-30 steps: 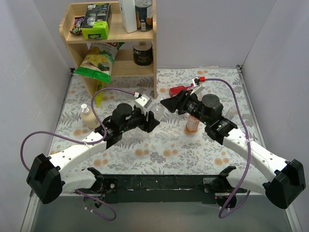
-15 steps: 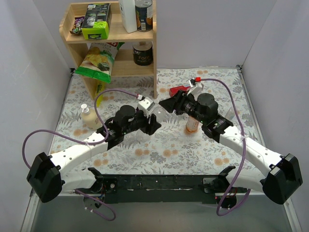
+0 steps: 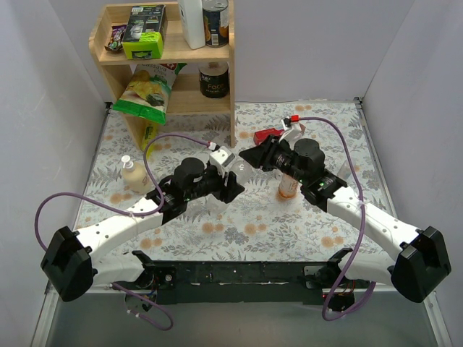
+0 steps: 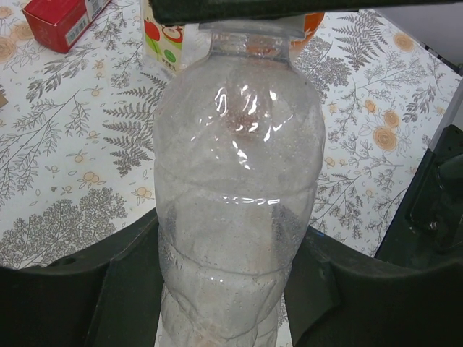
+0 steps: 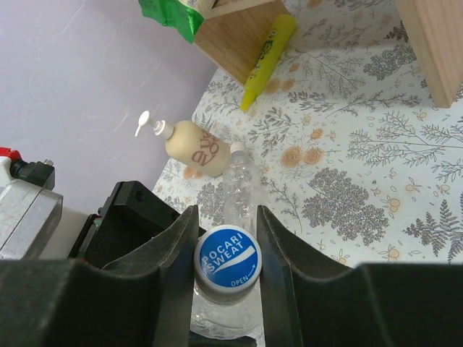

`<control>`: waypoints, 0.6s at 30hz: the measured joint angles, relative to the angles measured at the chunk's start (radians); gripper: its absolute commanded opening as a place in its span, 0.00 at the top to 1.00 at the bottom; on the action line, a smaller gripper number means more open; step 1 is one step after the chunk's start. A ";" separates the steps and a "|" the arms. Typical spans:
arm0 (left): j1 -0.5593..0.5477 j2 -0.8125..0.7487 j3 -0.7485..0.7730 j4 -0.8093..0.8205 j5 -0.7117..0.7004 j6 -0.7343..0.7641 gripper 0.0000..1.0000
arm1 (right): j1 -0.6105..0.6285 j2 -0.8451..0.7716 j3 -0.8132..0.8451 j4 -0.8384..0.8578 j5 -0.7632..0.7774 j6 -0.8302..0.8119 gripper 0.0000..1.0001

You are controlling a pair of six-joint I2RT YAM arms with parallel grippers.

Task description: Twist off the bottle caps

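Bottle cap (image 5: pixel 227 264), blue and white with printed lettering, is pinched between the two fingers of the right end effector (image 5: pixel 226 235), with one finger pressed against each side. The cap is seated on the neck of a clear bottle (image 4: pixel 235 202). That bottle is clamped around its lower body by the left end effector (image 4: pixel 231 278), whose dark fingers are set against both sides. The bottle is held raised off the tabletop (image 3: pixel 318 137), its neck pointed away from the left end effector and toward the right one. The two end effectors are seen meeting nose to nose in the top view.

A second clear bottle (image 5: pixel 241 184) with a white cap is seen just beyond the right end effector, and a pump bottle (image 5: pixel 192 148) past it. An orange bottle (image 3: pixel 288 186) is stood under the right arm, behind its end effector. A red box (image 3: pixel 269 134) is laid beside the right end effector, on the far side. A carton (image 4: pixel 163 43) is seen ahead of the left end effector.
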 measured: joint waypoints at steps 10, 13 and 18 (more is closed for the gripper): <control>0.093 -0.010 0.000 0.121 0.347 -0.062 0.71 | -0.111 -0.075 -0.011 0.095 -0.330 -0.119 0.99; 0.137 -0.006 -0.003 0.192 0.532 -0.131 0.71 | -0.142 -0.092 -0.004 0.155 -0.505 -0.167 0.99; 0.171 0.034 -0.012 0.340 0.774 -0.254 0.71 | -0.166 -0.116 0.000 0.233 -0.714 -0.242 0.99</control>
